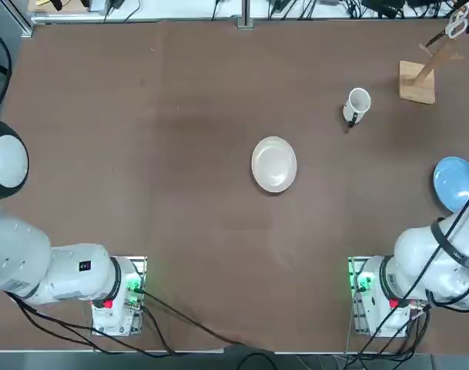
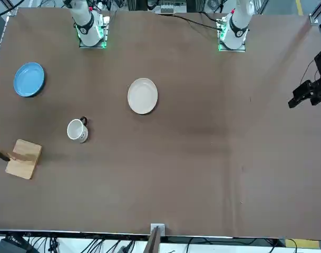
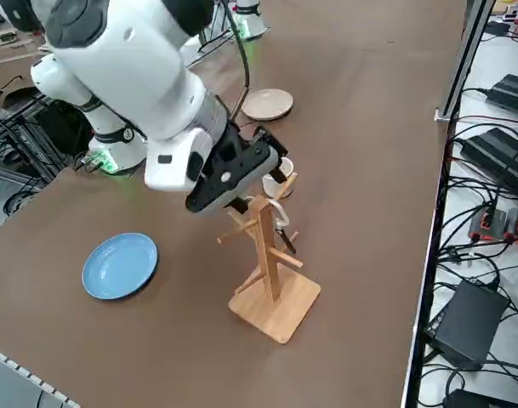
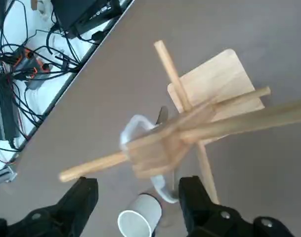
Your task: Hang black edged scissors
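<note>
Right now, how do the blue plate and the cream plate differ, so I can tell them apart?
The blue plate lies near the table's right edge, close to the right arm's base; the cream plate lies around mid-table. The blue plate is light blue and looks slightly larger; the cream plate is off-white. Both are round, empty and flat on the table. The right gripper is open, at the wooden rack.

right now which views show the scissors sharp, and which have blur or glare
Right wrist view: the wooden rack is close and soft, the black edged scissors a pale blur behind a peg, the right hand open below. Right side view: scissors small but readable. Top view: scissors at the frame's corner. No strong glare anywhere.
</note>
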Action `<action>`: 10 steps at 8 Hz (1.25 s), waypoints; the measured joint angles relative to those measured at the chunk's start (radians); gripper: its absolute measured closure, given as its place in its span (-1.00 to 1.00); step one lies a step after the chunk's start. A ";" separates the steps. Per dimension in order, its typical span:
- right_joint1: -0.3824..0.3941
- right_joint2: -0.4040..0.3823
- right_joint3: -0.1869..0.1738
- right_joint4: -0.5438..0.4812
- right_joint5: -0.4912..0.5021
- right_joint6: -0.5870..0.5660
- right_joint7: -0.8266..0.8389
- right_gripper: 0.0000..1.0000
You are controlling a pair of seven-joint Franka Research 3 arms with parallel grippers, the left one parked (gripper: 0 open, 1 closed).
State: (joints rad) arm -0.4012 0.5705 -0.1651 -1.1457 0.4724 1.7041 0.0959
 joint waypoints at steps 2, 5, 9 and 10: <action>0.089 -0.024 0.011 0.058 -0.138 -0.026 -0.001 -1.00; 0.270 -0.125 0.018 0.082 -0.362 -0.154 -0.010 -1.00; 0.420 -0.274 0.019 -0.032 -0.464 -0.249 -0.049 -1.00; 0.459 -0.319 0.020 -0.092 -0.472 -0.249 -0.052 -1.00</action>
State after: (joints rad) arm 0.0578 0.2518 -0.1454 -1.2377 0.0002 1.4548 0.0440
